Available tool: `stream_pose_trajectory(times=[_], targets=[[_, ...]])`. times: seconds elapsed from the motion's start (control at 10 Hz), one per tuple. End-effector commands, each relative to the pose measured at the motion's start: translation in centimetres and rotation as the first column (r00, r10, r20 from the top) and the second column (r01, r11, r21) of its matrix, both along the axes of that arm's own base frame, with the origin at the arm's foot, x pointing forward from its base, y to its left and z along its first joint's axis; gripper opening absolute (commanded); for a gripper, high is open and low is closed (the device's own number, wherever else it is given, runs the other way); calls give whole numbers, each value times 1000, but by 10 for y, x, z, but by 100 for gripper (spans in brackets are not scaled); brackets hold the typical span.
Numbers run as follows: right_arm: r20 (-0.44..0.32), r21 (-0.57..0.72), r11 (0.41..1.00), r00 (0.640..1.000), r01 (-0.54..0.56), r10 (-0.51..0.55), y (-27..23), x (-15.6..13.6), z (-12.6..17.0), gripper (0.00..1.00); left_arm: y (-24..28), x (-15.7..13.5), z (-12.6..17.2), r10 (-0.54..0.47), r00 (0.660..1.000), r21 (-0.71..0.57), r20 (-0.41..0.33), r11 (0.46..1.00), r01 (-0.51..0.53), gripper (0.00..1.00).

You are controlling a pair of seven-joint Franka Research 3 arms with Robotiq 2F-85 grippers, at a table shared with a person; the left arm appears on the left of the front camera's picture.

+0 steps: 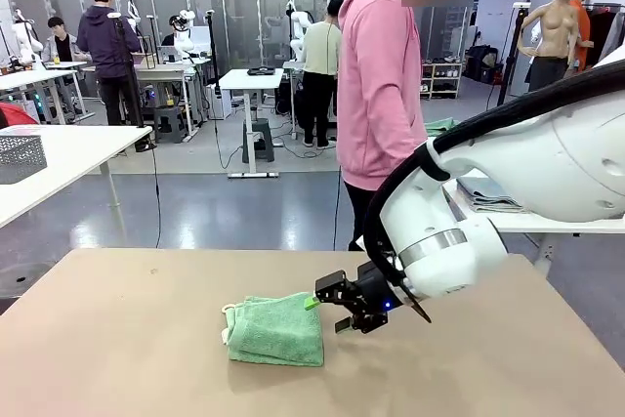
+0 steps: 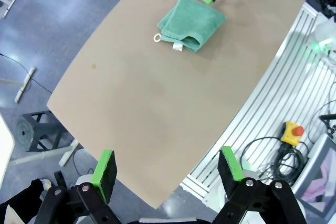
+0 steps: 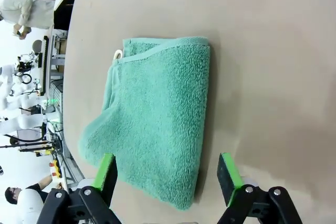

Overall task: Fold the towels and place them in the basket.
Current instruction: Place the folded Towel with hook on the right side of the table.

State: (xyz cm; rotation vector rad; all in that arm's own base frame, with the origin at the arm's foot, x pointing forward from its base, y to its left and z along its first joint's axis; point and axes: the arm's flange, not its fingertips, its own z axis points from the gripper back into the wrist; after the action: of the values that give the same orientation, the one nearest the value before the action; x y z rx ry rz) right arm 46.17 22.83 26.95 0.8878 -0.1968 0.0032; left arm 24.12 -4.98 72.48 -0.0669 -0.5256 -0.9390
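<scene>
"While my right claw (image 1: 327,312) hangs wide open and empty just beside the mint-green towel (image 1: 276,331), I'd say the folding of this one is finished and the pick-up is the step in hand."

"How does the towel lie?"

"Flat on the tan table (image 1: 117,339), doubled into a thick pad, with its white loop (image 2: 157,38) poking out at the corner farthest from my right claw. From my right wrist I look down on one end of the towel between my two green pads. Whether a pad already brushes the terry I cannot tell."

"And your other claw?"

"My left claw (image 2: 168,169) is also spread wide with nothing in it, up high and well apart from the towel."

"So what next?"

"As I judge it, I lower the right jaws over the towel's thick folded edge and pinch every layer at once, or the pad will fall open when lifted. Then it goes to the basket. A grey mesh basket (image 1: 20,155) sits on a white side table, well apart from the towel on its left, and I cannot tell whether that is the one meant. A person in a pink hoodie (image 1: 379,85) stands beyond the towel."
</scene>
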Motion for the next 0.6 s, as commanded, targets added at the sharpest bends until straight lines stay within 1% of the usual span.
stream_pose_trajectory(times=[0.0, 0.2, 0.5], targets=[[3, 41, 999, 1000, 5, -6, 8, 8, -8, 96, 0, -1, -2, 15, 1000, 9, 8, 1000, -15, 97], [-15, 31, 999, 1000, -20, 21, 18, 13, -13, 96, 0, -1, -2, 15, 1000, 9, 8, 1000, -15, 97], [-27, 20, 1000, 999, -17, 18, 24, 18, -19, 96, 0, -1, -2, 15, 1000, 9, 8, 1000, -15, 97]])
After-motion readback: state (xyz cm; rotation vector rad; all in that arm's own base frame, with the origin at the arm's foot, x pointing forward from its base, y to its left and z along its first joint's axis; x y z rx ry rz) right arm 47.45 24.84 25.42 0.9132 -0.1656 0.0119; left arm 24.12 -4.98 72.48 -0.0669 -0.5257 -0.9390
